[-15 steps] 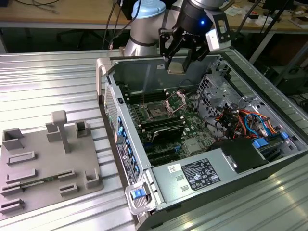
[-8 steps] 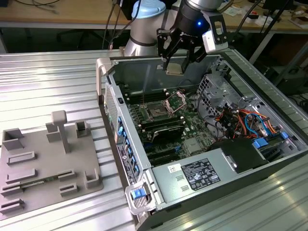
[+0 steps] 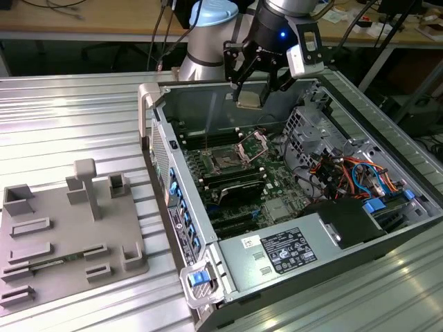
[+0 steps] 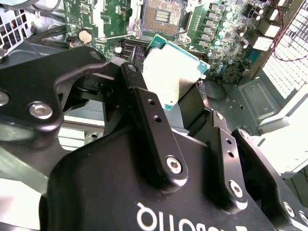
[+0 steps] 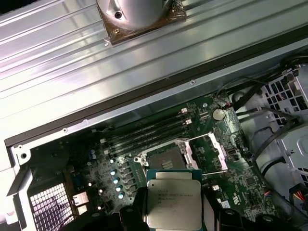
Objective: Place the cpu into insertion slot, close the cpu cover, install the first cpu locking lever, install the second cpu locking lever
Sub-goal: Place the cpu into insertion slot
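Note:
My gripper hangs above the open computer case, shut on the cpu, a flat silver-topped chip with a green edge. In both wrist views the cpu is clamped by its sides between the black fingers, held level and well above the board. The insertion slot lies bare on the green motherboard. Beside it the cpu cover stands swung up on its hinge. I cannot pick out the two locking levers from the socket's metal frame.
Long black memory slots run beside the socket. A drive cage with cables and a power supply crowd the case at the exterior view's right. A grey fixture tray lies on the ribbed metal table outside the case.

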{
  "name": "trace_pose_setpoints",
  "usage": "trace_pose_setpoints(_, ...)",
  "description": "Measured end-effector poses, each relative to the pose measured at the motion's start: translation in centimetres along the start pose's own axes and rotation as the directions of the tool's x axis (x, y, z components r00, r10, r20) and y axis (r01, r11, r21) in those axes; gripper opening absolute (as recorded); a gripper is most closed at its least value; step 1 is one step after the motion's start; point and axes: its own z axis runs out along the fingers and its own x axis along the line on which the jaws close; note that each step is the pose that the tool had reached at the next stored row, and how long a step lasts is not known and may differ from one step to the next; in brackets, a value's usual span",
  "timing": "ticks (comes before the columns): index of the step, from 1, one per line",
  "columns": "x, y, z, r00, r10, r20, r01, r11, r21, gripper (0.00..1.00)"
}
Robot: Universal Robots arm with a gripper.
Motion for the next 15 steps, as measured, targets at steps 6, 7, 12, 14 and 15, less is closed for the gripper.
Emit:
trace_pose_setpoints(6,0.21,-0.09,0.08,0.9995,0.03,0.0027,-0.03,0.9995,-0.0007,0.54)
trace_pose_setpoints(7,0.24,-0.1,0.09,0.9994,0.034,0.0031,-0.034,0.9994,-0.0007,0.54)
trace_pose_setpoints(12,0.39,-0.16,0.14,0.9981,0.062,0.0055,-0.062,0.9981,-0.0014,0.54)
trace_pose_setpoints(14,0.44,-0.18,0.16,0.9974,0.071,0.0064,-0.071,0.9974,-0.0017,0.54)
trace_pose_setpoints(15,0.46,-0.19,0.17,0.9971,0.075,0.0067,-0.075,0.9972,-0.0018,0.54)
